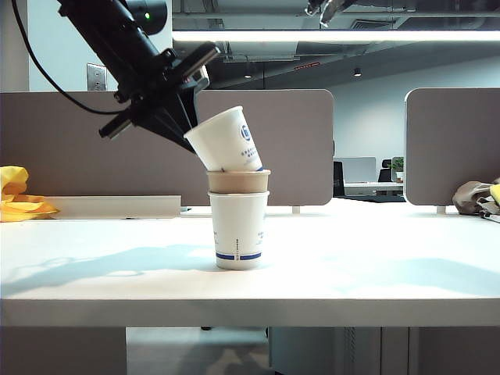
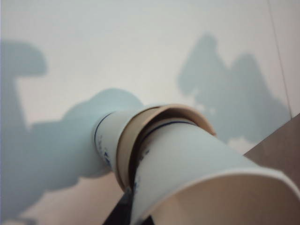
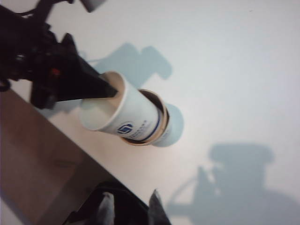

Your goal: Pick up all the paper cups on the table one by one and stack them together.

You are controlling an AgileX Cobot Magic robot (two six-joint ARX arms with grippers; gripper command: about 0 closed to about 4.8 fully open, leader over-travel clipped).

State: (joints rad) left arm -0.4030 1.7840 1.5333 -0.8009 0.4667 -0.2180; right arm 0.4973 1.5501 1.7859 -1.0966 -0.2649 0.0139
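The top cup (image 1: 227, 141) is pinched at its rim by the left gripper (image 1: 184, 129) and tilted up-left, its base just inside the brown cup (image 1: 238, 181) mid-table (image 1: 375, 266), while the right gripper (image 3: 127, 208), jaws partly open, is moving high above.

White table (image 1: 375, 266), 1 blue-banded white paper cup (image 1: 238, 230) upright on it, yellow cloth (image 1: 17, 199) at far left

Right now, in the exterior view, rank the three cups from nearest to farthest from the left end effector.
1. Tilted white cup, gripped at its rim by the left end effector.
2. Brown cup, just below.
3. Bottom white cup, on the table.
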